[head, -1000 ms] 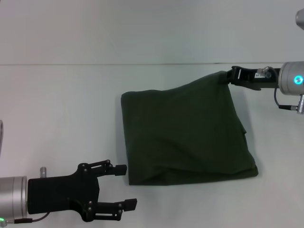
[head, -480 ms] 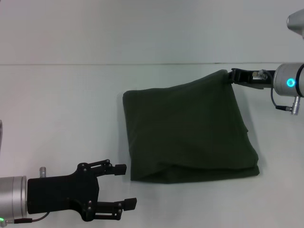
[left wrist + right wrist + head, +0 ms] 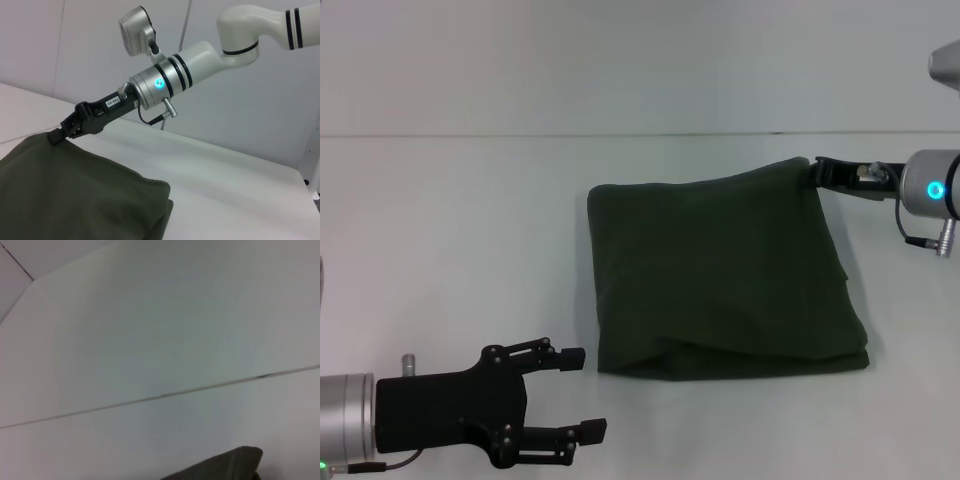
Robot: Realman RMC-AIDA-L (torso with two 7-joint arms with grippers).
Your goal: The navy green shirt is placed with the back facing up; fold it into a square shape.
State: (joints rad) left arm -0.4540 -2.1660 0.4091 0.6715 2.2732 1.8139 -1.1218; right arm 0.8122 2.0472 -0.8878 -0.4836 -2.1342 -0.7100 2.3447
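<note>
The navy green shirt point(image 3: 720, 270) lies folded into a rough square in the middle of the white table, its layered edges along the near side. My right gripper point(image 3: 817, 170) is shut on the shirt's far right corner, which is pulled up to a point; the left wrist view shows the same pinch on that corner, right gripper point(image 3: 57, 137), shirt point(image 3: 70, 195). A tip of the shirt point(image 3: 235, 465) shows in the right wrist view. My left gripper point(image 3: 578, 392) stays open at the near left, a little short of the shirt's near left corner.
The white table point(image 3: 450, 230) spreads around the shirt, with a seam line point(image 3: 520, 135) running across the far side. The right arm point(image 3: 200, 55) reaches in from the far right.
My right gripper has drawn the shirt's far right corner to the right and slightly lower, and the whole shirt has slid right with it. The left gripper has stayed put.
</note>
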